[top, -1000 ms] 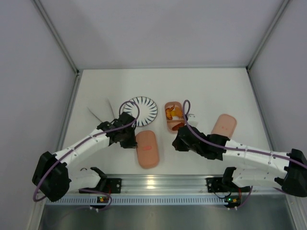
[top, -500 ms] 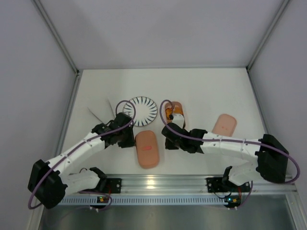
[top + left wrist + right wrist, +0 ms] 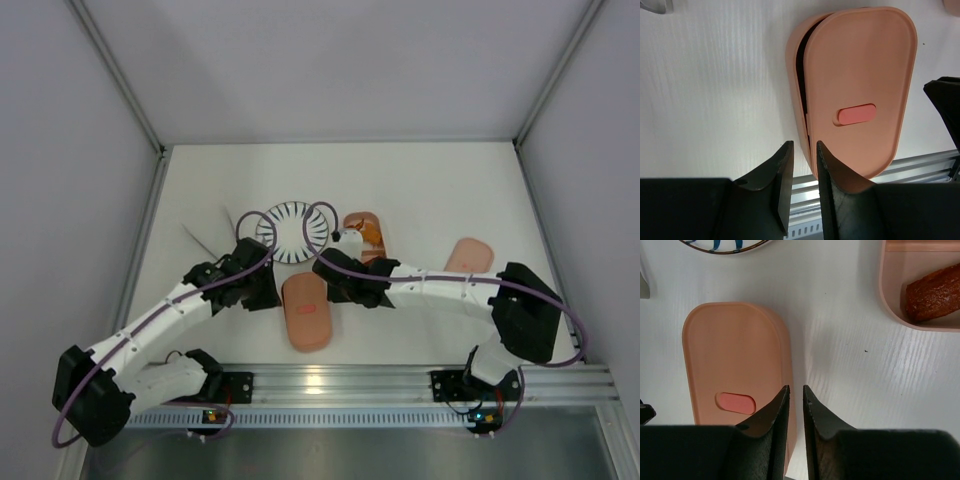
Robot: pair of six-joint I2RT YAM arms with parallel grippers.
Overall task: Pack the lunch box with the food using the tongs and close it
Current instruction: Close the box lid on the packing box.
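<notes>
Left gripper and right gripper, jaws slightly apart and gripping nothing, are flanking the lidded box by the near rail. Food is sitting in the uncovered tray. Tongs are lying far left. Closing that tray is looking undone.

Plate: round, white with dark radial stripes, ahead and left of the right fingers, well apart.
Bench: white, faintly grained, beneath both pairs of fingers.
Rail: silvery metal strip, showing between and right of the left fingers.
</notes>
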